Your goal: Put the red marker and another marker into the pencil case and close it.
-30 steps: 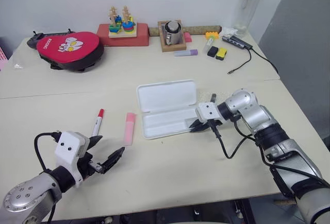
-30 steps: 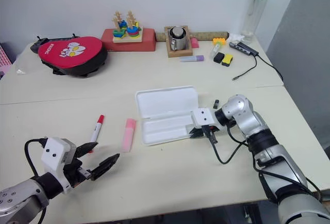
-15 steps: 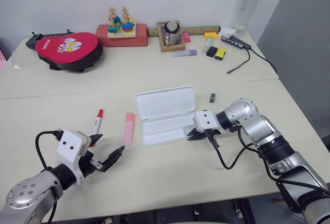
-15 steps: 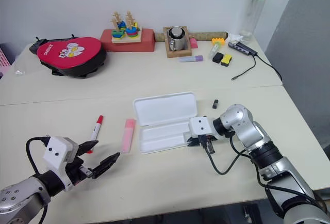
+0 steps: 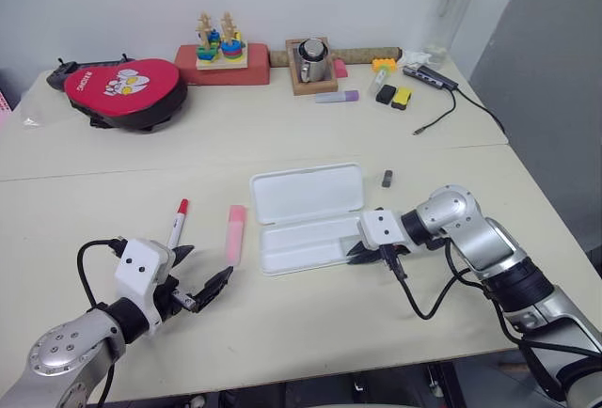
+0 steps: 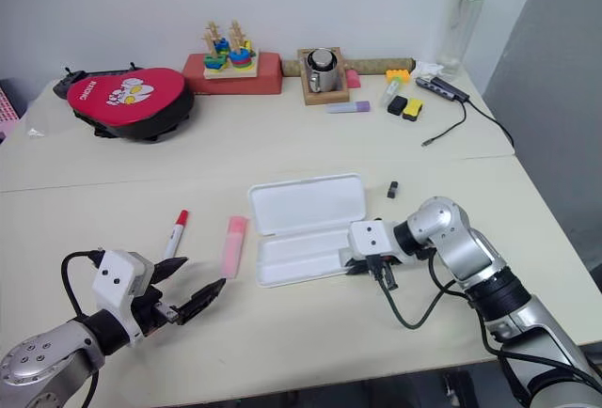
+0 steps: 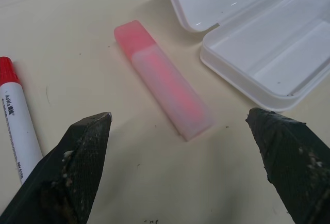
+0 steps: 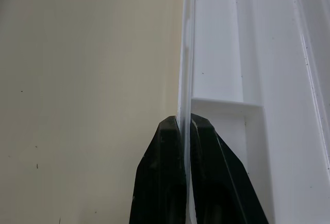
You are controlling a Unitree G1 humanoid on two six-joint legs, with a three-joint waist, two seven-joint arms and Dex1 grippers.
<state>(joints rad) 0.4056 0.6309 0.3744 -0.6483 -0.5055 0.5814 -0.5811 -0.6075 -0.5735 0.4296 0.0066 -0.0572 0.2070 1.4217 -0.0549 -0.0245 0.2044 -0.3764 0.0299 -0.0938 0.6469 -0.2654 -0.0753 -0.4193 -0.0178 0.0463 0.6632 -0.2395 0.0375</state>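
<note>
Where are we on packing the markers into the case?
Done: the white hinged plastic pencil case lies open, tray empty. In hand: the right gripper is shut on the tray's rim; the left gripper, open, hovers near the flat pale-pink highlighter. Left: the highlighter and the slim red-capped white marker, both on the table, then closing the lid.

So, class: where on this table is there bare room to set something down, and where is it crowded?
Bare: the near strip in front of the pencil case, and the band between the case and the red pouch. Crowded: the back edge, around the stacking toy, metal cup and bottle. The red marker and pink highlighter fill the case's left.
</note>
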